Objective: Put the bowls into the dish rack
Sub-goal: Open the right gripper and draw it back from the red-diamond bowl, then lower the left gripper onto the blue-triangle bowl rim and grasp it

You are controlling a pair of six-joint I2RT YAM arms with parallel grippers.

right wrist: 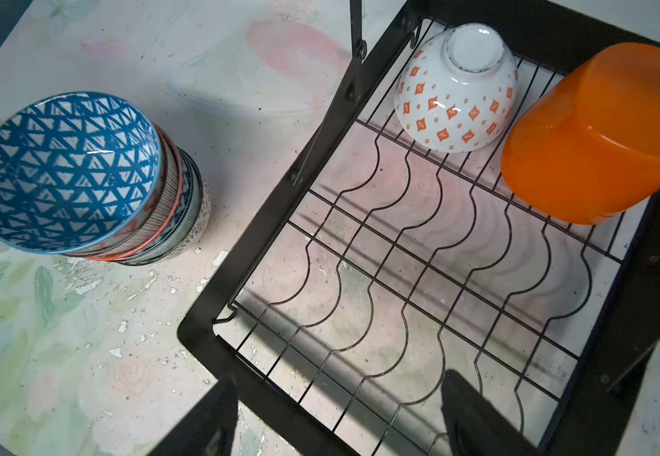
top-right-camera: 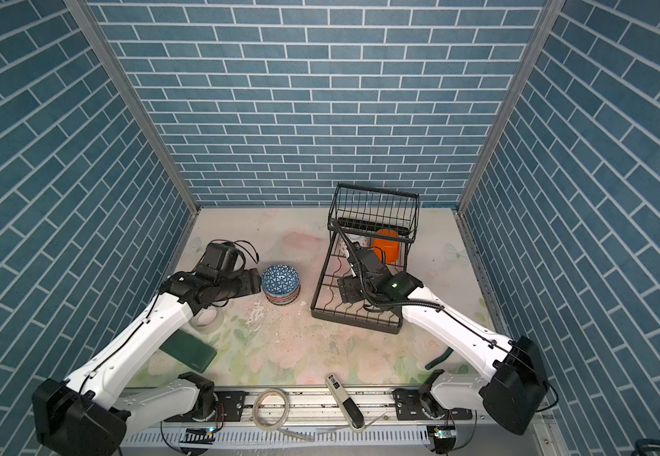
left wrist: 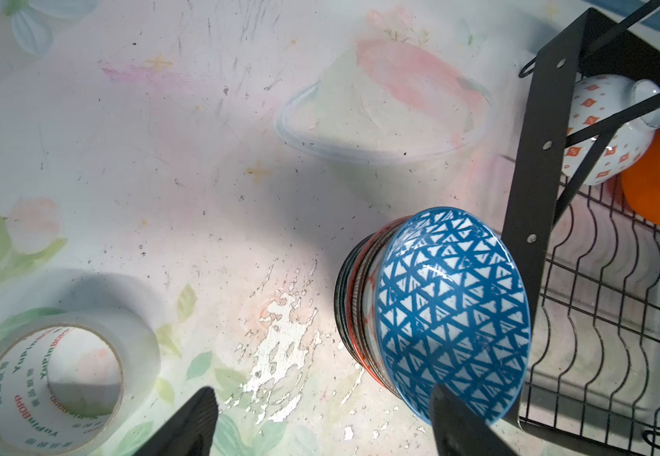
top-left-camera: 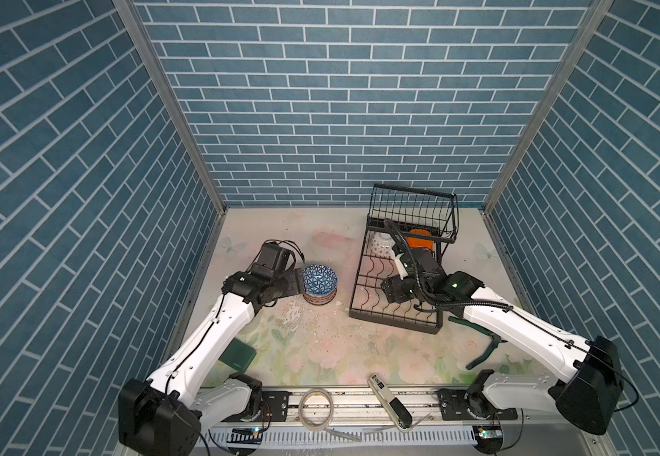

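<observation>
On the floral tabletop [top-left-camera: 320,347], in both top views, a stack of bowls [top-left-camera: 319,290] is seen left of the dish rack [top-left-camera: 360,312]. The left gripper [top-left-camera: 300,282] is placed just beside the stack's left side, its jaws spread wide. The right gripper [top-left-camera: 387,294] is held over the rack's lower tier, its jaws likewise spread, with nothing pinched. At the rack's far end, under the raised basket [top-left-camera: 411,205], a white bowl [top-left-camera: 380,243] and an orange bowl [top-right-camera: 385,244] are lodged.

In the left wrist view, the topmost bowl [left wrist: 455,316], glazed with blue triangles, is overlapped at its rim by one finger [left wrist: 462,418]; whether it is touched cannot be told. A tape roll [left wrist: 63,379] is seen well apart from the stack.

In the right wrist view, the white bowl [right wrist: 455,91], dotted with orange diamonds, is shown tipped foot-up just beside the overturned orange bowl [right wrist: 605,130], both on the curved wires. Striped and red-rimmed bowls are nested beneath the blue one.
</observation>
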